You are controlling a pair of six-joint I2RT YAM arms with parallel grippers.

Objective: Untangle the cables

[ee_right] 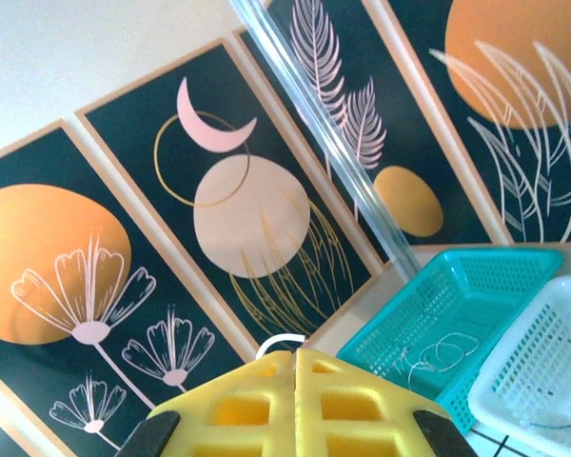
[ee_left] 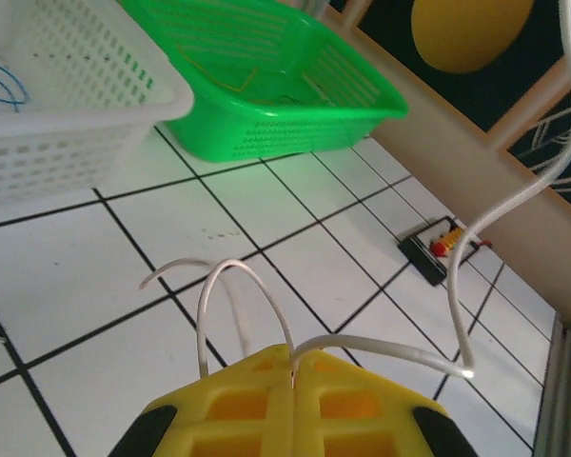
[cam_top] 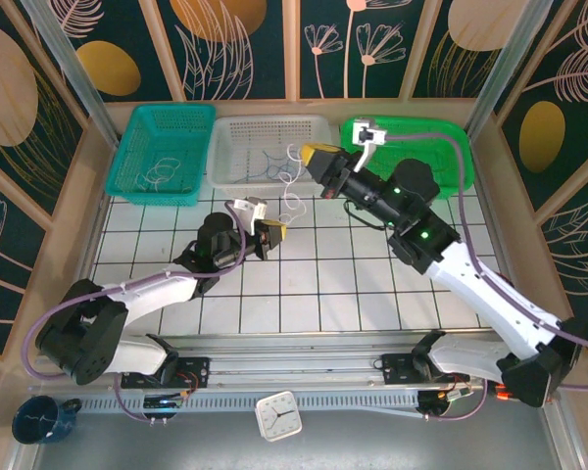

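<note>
Left end effector [ee_left: 292, 367], near the middle of the worktop [cam_top: 372, 294], is clamped tight on the white cable [ee_left: 230, 264], w/ slack loops just ahead of its tips. The cable climbs toward 1 o'clock to the right end effector [ee_right: 295, 354], also closed, prob. pinching the other end. Risk: pull apart too fast & the thin wire slips a grip, or a loop cinches into a knot. Count: 2 end effectors, 1 white cable, 3 baskets at 12 o'clock: teal basket [cam_top: 127, 147] w/ a pale cable coil [ee_right: 443, 354], white basket [cam_top: 269, 119] w/ 1 blue cable [ee_left: 5, 90], green basket [cam_top: 426, 132]
</note>
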